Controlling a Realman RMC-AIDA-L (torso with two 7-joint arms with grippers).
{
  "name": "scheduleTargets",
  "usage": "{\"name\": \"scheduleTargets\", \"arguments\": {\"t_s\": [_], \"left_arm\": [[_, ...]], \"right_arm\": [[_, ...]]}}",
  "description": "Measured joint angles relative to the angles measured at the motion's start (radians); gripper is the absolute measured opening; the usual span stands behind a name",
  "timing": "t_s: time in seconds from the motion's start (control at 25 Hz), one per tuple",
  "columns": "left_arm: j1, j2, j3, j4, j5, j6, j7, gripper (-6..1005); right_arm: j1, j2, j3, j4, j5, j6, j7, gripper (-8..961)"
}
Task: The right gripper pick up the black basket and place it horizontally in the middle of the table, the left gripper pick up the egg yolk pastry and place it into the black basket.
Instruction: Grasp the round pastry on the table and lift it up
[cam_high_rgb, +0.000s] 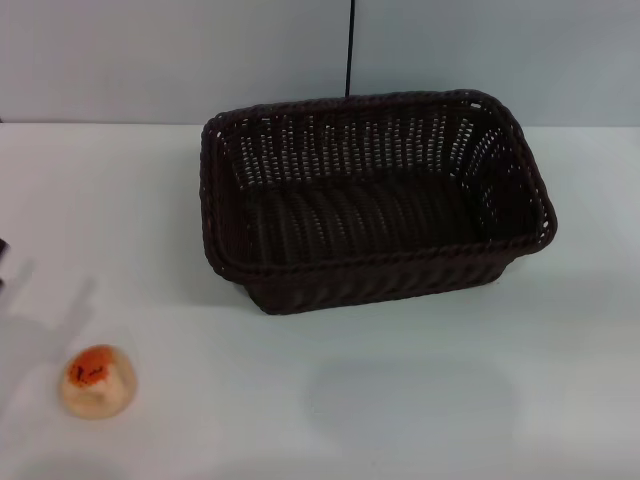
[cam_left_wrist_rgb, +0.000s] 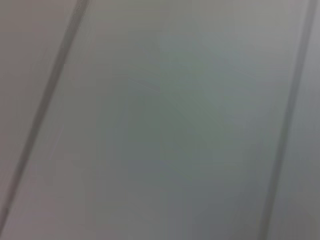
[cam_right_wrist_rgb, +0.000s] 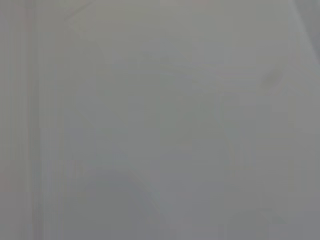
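Observation:
The black basket (cam_high_rgb: 375, 200) stands upright and empty on the white table (cam_high_rgb: 400, 400), lying lengthwise across the middle, toward the back. The egg yolk pastry (cam_high_rgb: 97, 380) sits on the table at the front left, well apart from the basket. A sliver of the left gripper shows at the left edge of the head view. The right gripper does not show in the head view. Both wrist views show only a plain grey surface with faint lines, with no fingers and no task object.
A grey wall stands behind the table, with a thin dark vertical line (cam_high_rgb: 351, 45) above the basket. Soft shadows lie on the table at the left and in front of the basket.

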Motion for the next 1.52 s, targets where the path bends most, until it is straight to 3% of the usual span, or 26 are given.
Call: {"name": "scheduleTargets", "arguments": {"t_s": [0.04,0.08,0.16,0.2,0.24,0.36,0.48,1.04,1.28,1.52], "left_arm": [[0.005,0.0,0.054,0.021,0.0,-0.002,0.02,842],[0.005,0.0,0.054,0.021,0.0,-0.002,0.02,842],[0.024,0.001,0.198,0.058,0.0,-0.026,0.062,842],[0.028,0.001,0.218,0.06,0.0,-0.035,0.066,843],[0.028,0.001,0.218,0.06,0.0,-0.035,0.066,843],[0.036,0.001,0.316,0.069,0.001,-0.081,0.07,840],[0.036,0.001,0.377,0.07,0.001,-0.104,0.07,837],[0.035,0.001,0.473,0.085,0.011,-0.188,0.072,819],[0.037,0.001,0.476,0.086,0.011,-0.208,0.073,597],[0.045,0.001,0.475,0.086,0.01,-0.215,0.132,535]], "right_arm": [[-0.009,0.0,0.028,0.041,0.02,-0.009,-0.013,218],[-0.016,0.0,0.055,0.07,0.028,-0.015,-0.022,218],[-0.032,0.001,0.136,0.132,0.034,-0.022,-0.039,218],[-0.032,0.001,0.136,0.132,0.034,-0.022,-0.039,218],[-0.037,0.001,0.199,0.175,0.035,-0.024,-0.043,218],[-0.042,0.0,0.267,0.226,0.037,-0.024,-0.048,217],[-0.049,0.0,0.289,0.243,0.038,-0.018,-0.052,217],[-0.052,0.001,0.301,0.275,0.039,-0.022,-0.061,217],[-0.05,0.001,0.301,0.278,0.039,-0.021,-0.061,217],[-0.044,0.001,0.299,0.279,0.039,-0.024,-0.061,217]]}}
